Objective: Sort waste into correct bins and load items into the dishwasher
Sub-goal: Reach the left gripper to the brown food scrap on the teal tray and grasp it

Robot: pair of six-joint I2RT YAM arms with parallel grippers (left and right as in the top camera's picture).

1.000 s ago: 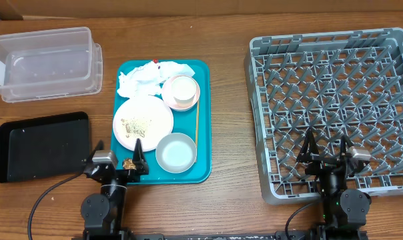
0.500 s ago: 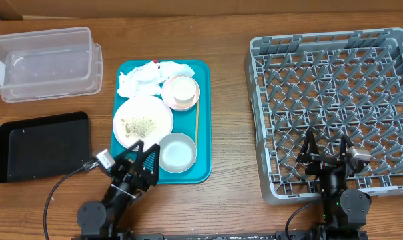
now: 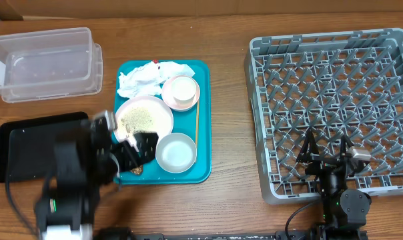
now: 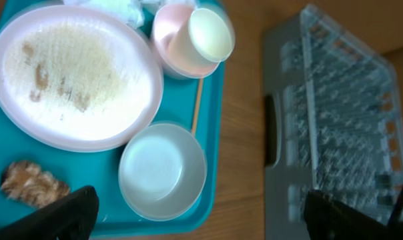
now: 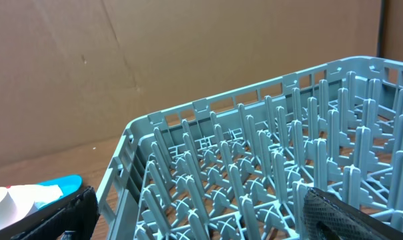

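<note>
Teal tray (image 3: pixel 203 133) carries crumpled napkin (image 3: pixel 141 79), pink plate (image 3: pixel 145 117) with crumbs, cup (image 3: pixel 183 89) and bowl (image 3: pixel 175 152). Left gripper (image 3: pixel 139 148), blurred, is over the tray's near-left corner. Right gripper (image 3: pixel 328 148) is splayed above the grey rack's (image 3: pixel 335 80) near edge.

the tub (image 3: pixel 93 63) stood in the far left corner of the table (image 3: pixel 228 100), the smaller bin (image 3: pixel 18 150) before it, the rack (image 3: pixel 335 87) along the right edge, the serving tray (image 3: pixel 203 153) between.

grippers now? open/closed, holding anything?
Left gripper: open, holding nothing, above the teal tray.
Right gripper: open, holding nothing, over the dish rack.
</note>
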